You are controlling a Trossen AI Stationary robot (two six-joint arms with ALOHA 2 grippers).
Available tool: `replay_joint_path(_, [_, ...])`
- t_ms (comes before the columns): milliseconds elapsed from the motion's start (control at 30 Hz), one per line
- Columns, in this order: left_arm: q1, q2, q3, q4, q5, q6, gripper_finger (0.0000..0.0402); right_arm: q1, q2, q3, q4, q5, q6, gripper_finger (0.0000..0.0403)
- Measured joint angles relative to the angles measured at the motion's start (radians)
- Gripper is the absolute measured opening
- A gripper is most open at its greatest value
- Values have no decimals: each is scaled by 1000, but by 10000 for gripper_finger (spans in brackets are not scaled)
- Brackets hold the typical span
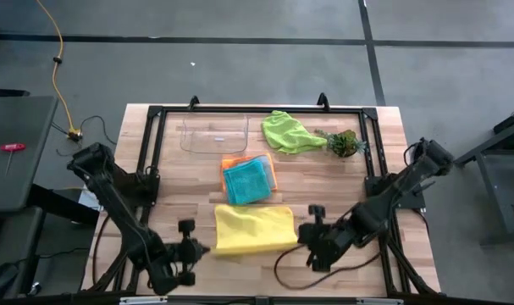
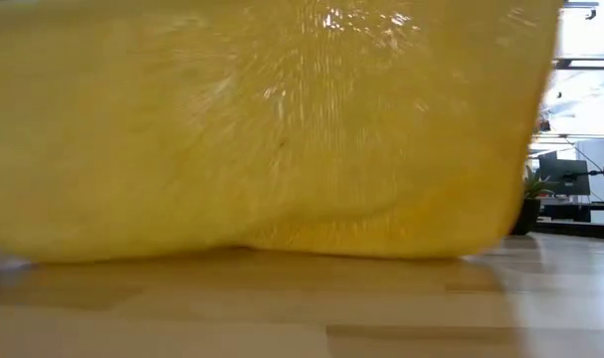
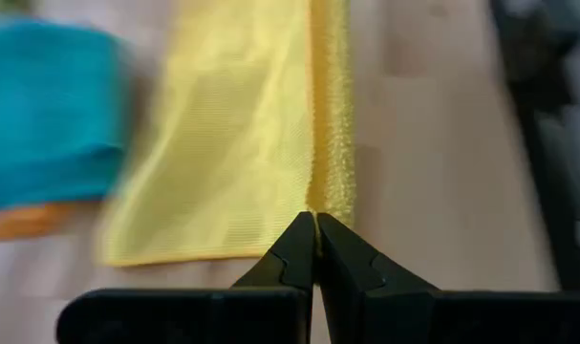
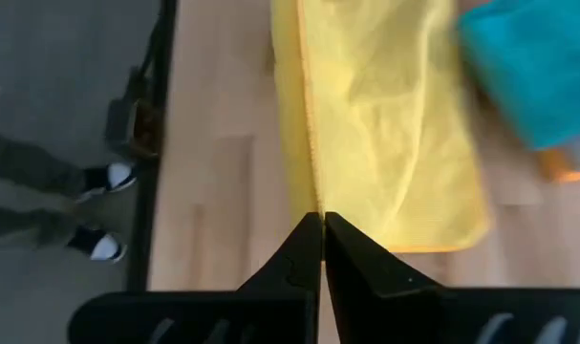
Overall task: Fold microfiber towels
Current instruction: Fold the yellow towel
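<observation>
Both your grippers pinch the yellow towel (image 1: 255, 230), which hangs over the table's near middle: the left gripper (image 3: 314, 227) clamps its left end, the right gripper (image 4: 322, 225) its right end (fingers fully closed on the edge in each wrist view). Each arm reaches low and inward from its side. Farther back, the teal towel (image 1: 246, 181) tops the orange towel (image 1: 229, 163); the lime green towel (image 1: 288, 132) lies at the back, just right of the middle.
</observation>
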Motion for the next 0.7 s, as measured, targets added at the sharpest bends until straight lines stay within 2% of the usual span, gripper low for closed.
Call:
replay_joint_path(200, [-49,98,0,185,154,1,0,33,134,0,122,-52,54,0])
replay_joint_path(333, [-63,117,0,201,217,-41,0,48,201,0,207,-100,96,0])
replay_joint_path(500, [-71,106,0,202,225,-53,0,65,235,0,263,-152,144,0])
replay_joint_path(700, [-43,99,0,164,219,-46,0,59,235,0,229,-153,211,0])
